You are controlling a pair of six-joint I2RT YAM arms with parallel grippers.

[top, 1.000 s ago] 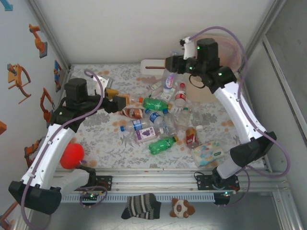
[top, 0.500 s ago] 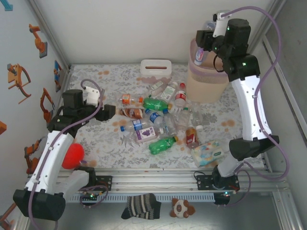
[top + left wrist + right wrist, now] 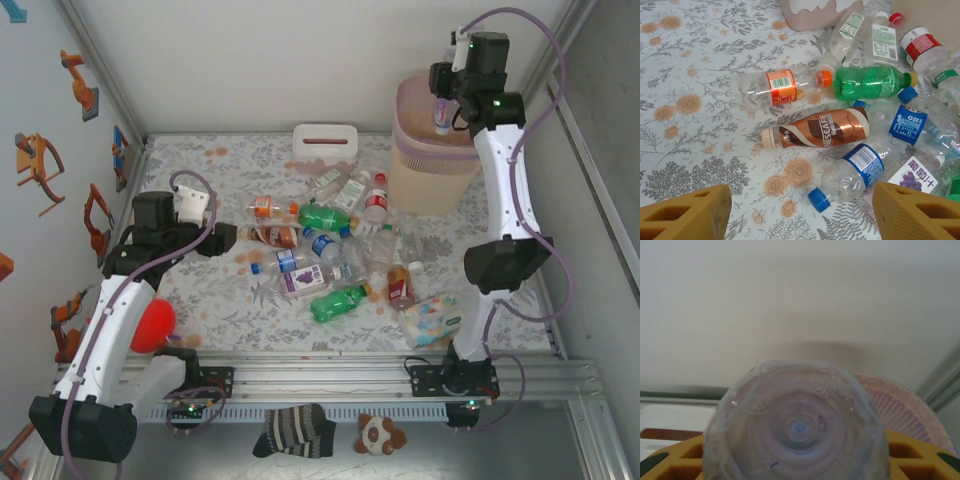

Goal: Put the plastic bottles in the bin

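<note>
Several plastic bottles (image 3: 330, 250) lie in a heap mid-table. My left gripper (image 3: 225, 238) hangs open just left of them, its orange fingers (image 3: 685, 212) wide apart over bare cloth. Ahead of it in the left wrist view lie a brown coffee bottle (image 3: 825, 127), a clear orange-label bottle (image 3: 775, 85), a green bottle (image 3: 870, 82) and a blue-capped clear bottle (image 3: 860, 170). My right gripper (image 3: 445, 105) is raised over the pale pink bin (image 3: 425, 185), shut on a clear bottle (image 3: 441, 115). That bottle's base (image 3: 797, 430) faces the right wrist camera, with the bin's rim (image 3: 910, 405) behind.
A white tissue box (image 3: 326, 135) stands at the back, left of the bin. A soft pack of wipes (image 3: 433, 320) lies front right of the heap. A red ball (image 3: 150, 325) sits under the left arm. Enclosure walls close off the left, back and right.
The right arm swung right from above the back of the heap to above the bin, carrying the clear bottle. The left gripper drew back left, away from the bottles.
</note>
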